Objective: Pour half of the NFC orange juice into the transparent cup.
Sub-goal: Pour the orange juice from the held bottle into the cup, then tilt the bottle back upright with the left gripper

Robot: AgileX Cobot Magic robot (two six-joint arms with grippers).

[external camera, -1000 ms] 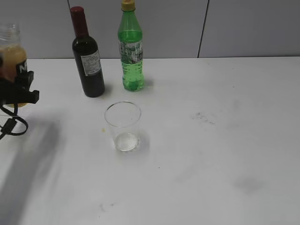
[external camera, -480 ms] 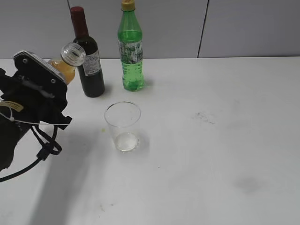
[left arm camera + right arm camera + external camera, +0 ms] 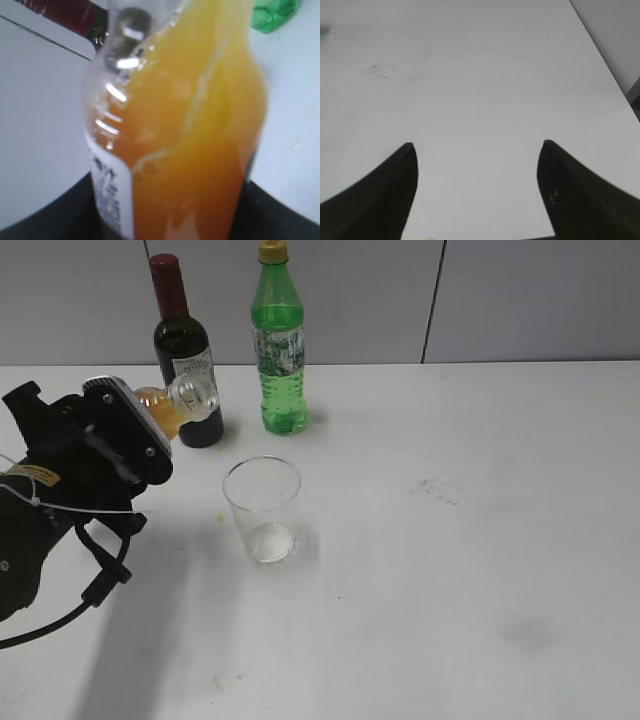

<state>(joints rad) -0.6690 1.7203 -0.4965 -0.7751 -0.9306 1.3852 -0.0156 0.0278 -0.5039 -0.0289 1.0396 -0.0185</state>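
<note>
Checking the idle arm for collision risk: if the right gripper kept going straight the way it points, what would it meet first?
Nothing but bare table. The right gripper is open and empty, and between its fingers only the white surface shows, up to the far edge; beyond that the view gives out.

Exterior view looks down at a slant across the white table toward the grey back wall. Left wrist view sits very close against the NFC orange juice, also seen in the exterior view. Right wrist view faces down on bare tabletop between its fingertips.
</note>
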